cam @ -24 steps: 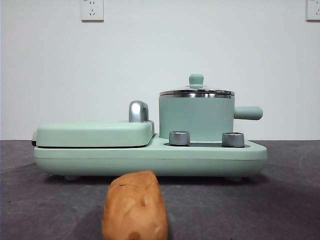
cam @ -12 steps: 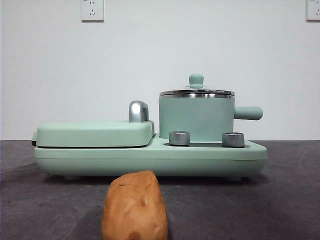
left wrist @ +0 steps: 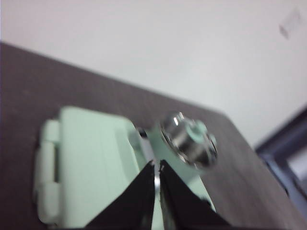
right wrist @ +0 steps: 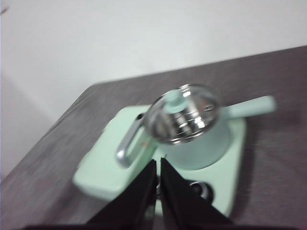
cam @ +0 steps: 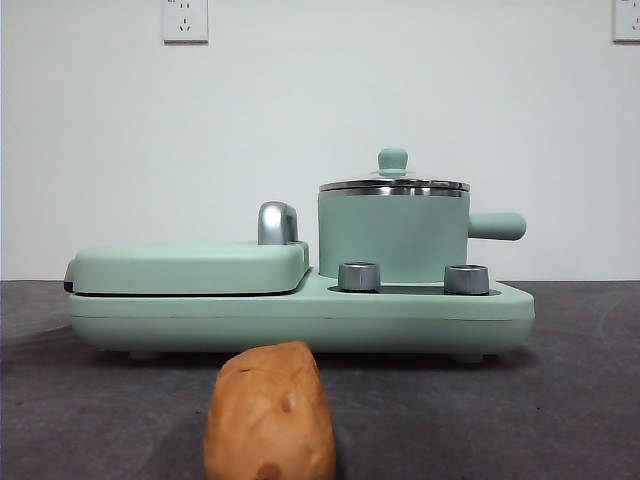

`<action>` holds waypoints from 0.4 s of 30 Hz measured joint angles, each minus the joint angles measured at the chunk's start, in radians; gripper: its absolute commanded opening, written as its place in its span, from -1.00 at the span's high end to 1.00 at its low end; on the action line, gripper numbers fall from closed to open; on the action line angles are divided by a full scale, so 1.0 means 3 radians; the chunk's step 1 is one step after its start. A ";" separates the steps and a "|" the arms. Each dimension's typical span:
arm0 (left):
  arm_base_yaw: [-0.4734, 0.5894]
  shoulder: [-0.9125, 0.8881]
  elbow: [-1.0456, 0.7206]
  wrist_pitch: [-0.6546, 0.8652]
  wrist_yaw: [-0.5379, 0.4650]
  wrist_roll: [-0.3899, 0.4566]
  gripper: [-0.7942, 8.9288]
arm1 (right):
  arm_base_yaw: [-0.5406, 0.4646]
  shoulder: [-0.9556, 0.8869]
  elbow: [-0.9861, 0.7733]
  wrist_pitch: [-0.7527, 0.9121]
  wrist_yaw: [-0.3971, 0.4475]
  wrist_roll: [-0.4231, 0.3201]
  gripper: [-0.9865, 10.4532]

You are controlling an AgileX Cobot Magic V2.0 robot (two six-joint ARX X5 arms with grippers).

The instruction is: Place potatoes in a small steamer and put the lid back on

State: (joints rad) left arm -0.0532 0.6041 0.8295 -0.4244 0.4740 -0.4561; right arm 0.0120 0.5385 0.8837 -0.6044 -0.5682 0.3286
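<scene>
The orange-brown potato lies on the dark table at the front, before the appliance. The small mint-green steamer stands on the appliance's right side, side handle pointing right, with the lid and its mint knob on top. The steamer and lid show in the right wrist view, the lid also in the left wrist view. My left gripper and right gripper are both shut and empty, held high above the appliance. Neither gripper shows in the front view.
The mint-green appliance base carries a flat griddle cover with a chrome handle on its left and two steel dials at the front. Wall sockets sit high on the white wall.
</scene>
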 measured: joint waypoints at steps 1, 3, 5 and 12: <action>-0.0005 0.0123 0.0123 -0.0120 0.0107 0.0090 0.81 | 0.0000 0.0092 0.0090 -0.0066 -0.0098 -0.0062 0.81; -0.0032 0.0342 0.0337 -0.0329 0.0285 0.0264 0.81 | 0.0000 0.0238 0.0226 -0.0173 -0.0254 -0.0179 0.81; -0.0071 0.0548 0.0534 -0.0556 0.0460 0.0443 0.81 | 0.0000 0.0357 0.0323 -0.0267 -0.0431 -0.0281 0.81; -0.0277 0.0955 0.1010 -0.1010 0.0688 0.0855 0.79 | 0.0000 0.0460 0.0392 -0.0303 -0.0715 -0.0406 0.81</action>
State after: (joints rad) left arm -0.1364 0.8906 1.1324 -0.7273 0.6804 -0.1997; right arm 0.0120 0.6765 1.0012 -0.6952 -0.7826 0.2070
